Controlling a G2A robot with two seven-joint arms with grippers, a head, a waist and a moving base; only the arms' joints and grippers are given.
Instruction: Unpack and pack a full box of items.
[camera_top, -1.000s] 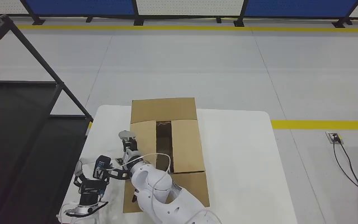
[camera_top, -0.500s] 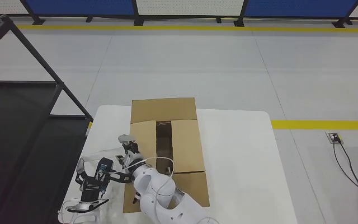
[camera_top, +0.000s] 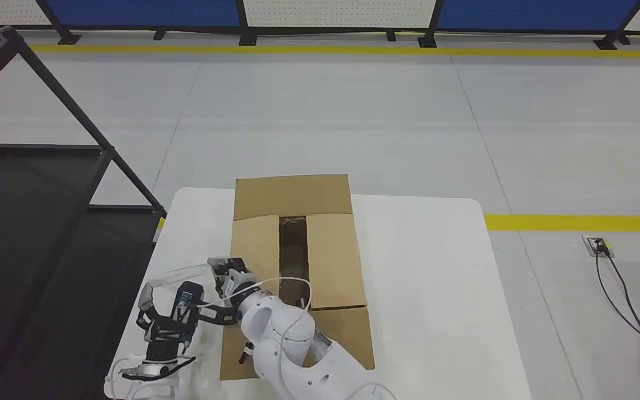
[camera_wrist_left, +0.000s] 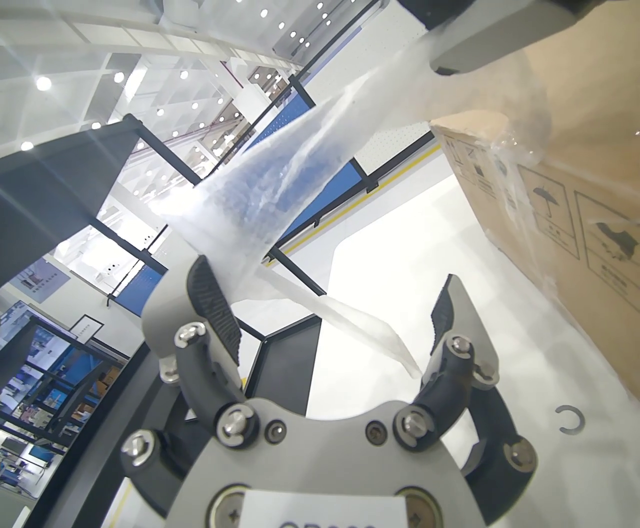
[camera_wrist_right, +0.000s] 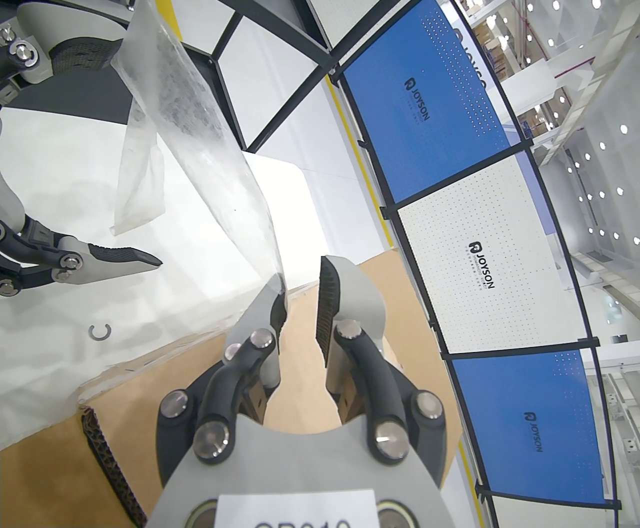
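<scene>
Box (camera_top: 330, 250) on table (camera_top: 430, 280), umbrella pictogram (camera_wrist_left: 546, 196) on side | clear plastic film (camera_wrist_left: 300, 150) stretched between grippers beside box | left gripper (camera_wrist_left: 325, 272) spread wide, film on one pad (camera_wrist_left: 215, 300) | right gripper (camera_wrist_right: 302, 277) slightly parted, film at fingertip

The right gripper (camera_wrist_right: 302, 280) has stayed roughly in place over the desk (camera_top: 430, 300). It is closing its jaws by the left side of the cardboard box (camera_top: 330, 250). A second ago I could hardly make out the clear plastic film (camera_wrist_left: 280, 170). Half a second back it showed as a faint line, and now it is stretched nearly straight between the two grippers. It reaches out to the left over the desk.
</scene>
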